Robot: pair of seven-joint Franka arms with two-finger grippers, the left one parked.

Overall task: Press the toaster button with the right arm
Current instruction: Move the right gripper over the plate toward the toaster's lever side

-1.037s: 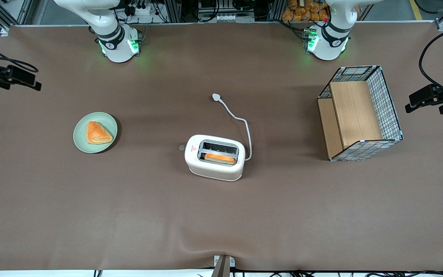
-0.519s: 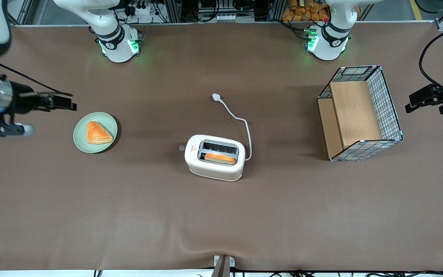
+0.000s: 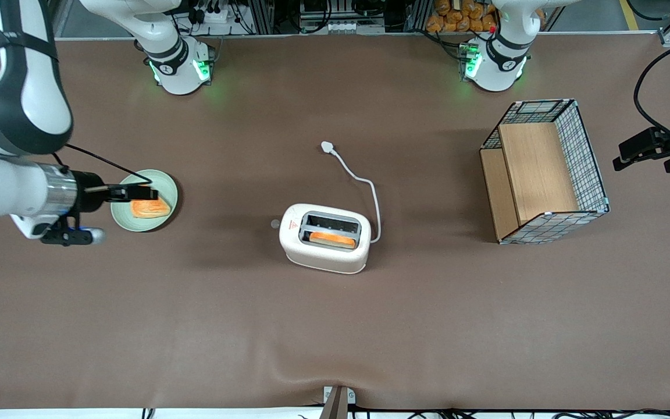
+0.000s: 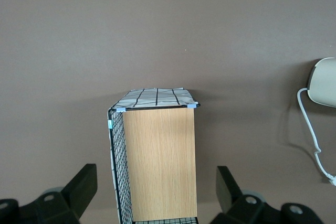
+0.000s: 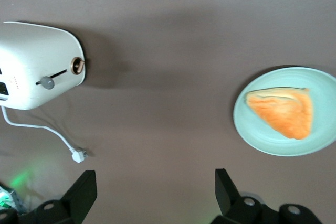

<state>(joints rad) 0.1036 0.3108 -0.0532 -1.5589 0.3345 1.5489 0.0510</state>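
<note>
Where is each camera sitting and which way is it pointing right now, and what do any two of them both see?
Front view: high above the table, looking down at the toaster, green plate and basket; both arms show, the right arm's tool above the plate.
Right wrist view: on the working arm's wrist, looking down at the toaster button and plate; its open tool shows.
Left wrist view: on the parked arm, looking down at the basket.
Shared: front and right wrist views both see toaster, plate and plug.

White right arm (image 3: 3,186), black bands, black end effector (image 3: 137,192)
</note>
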